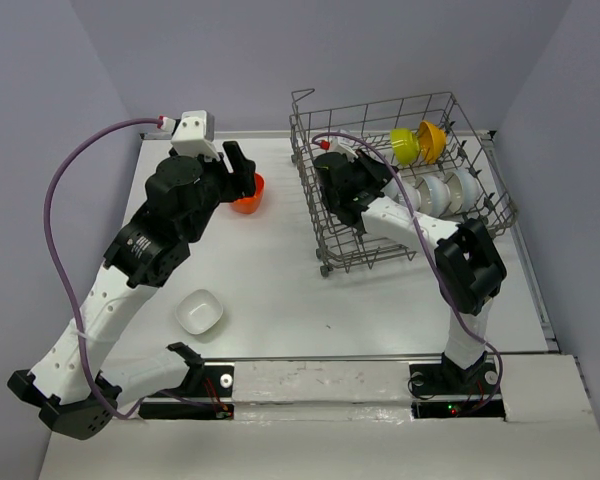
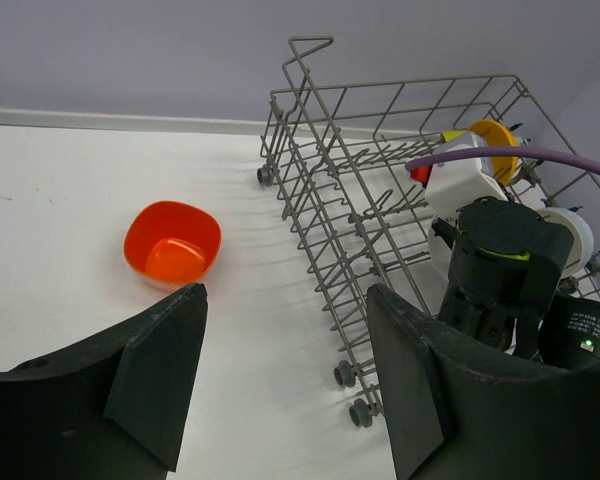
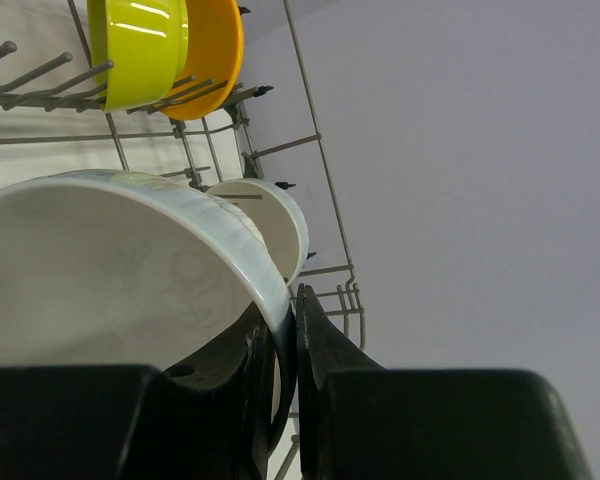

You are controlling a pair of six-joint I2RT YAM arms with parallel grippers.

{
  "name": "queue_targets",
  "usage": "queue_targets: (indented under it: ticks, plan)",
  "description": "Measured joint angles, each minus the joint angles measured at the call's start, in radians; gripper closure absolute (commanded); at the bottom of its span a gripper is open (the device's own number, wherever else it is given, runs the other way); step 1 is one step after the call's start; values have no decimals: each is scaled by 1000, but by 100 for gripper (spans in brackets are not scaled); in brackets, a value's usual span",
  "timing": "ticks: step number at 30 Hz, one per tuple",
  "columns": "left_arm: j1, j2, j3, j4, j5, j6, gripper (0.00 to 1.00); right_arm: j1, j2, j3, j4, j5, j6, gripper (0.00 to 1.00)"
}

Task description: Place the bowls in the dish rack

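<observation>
My right fingers (image 3: 315, 350) are pinched narrow on the rim of a white bowl (image 3: 130, 270) standing on edge inside the dish rack (image 1: 375, 108), at the far right of the surface (image 1: 280, 290). My left fingers (image 2: 165, 370) stand wide and empty, and the red-orange bowl (image 2: 172, 243) sits mouth-up ahead of them, slightly left, toward the far edge, near the rack's left wall. The left arm is clearly the nearer to it, I judge; another white bowl (image 1: 200, 311) lies by the near edge.
</observation>
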Motion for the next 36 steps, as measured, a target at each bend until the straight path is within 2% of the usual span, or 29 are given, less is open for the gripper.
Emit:
queue_targets:
  ticks: [6, 12, 21, 36]
  plan:
    - [0, 6, 0, 0, 4, 0, 26, 0, 0, 0, 4, 0, -8, 99]
    - [0, 12, 0, 0, 15, 0, 26, 0, -18, -67, 186, 2, -150, 99]
    - [0, 21, 0, -1, 25, 0, 26, 0, -24, -100, 300, 3, -251, 99]
    - [0, 44, 0, 0, 36, 1, 26, 0, -35, -115, 318, 26, -287, 99]
